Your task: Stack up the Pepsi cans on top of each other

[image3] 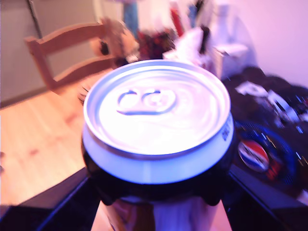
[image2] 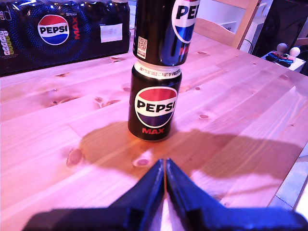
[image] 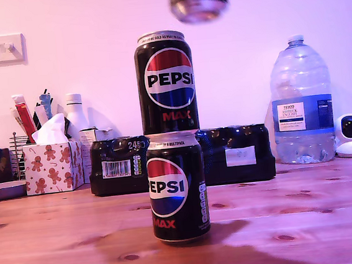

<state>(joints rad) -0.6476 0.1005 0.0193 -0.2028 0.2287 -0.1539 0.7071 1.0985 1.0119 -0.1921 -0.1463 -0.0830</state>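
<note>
Step in hand: the third can [image: 199,0] is being carried in above the stack, so the job looks about two-thirds done.
Stack: the lower can [image: 177,187] stands upright on the table [image: 309,219], and the middle can [image: 165,82] sits upright on its lid, logos facing the exterior camera.
Third can: blurred at the top edge of the exterior view, clear of the middle can and a little toward that view's right of the stack's line.
Second hand [image3: 159,202]: clamped on the third can's body just below its rim, the silver lid filling the second wrist view.
First hand [image2: 165,180]: fingers pressed together, holding nothing, low over the table near the stack and pointed at it.
Next move: likely a shift toward the exterior view's left until the can is centred over the middle can's rim, then a slow, level descent.
Risk: an off-centre or tilted landing could topple both standing cans.
Behind the stack: the shrink-wrapped multipack [image: 240,154] lies well back, clear of it.
</note>
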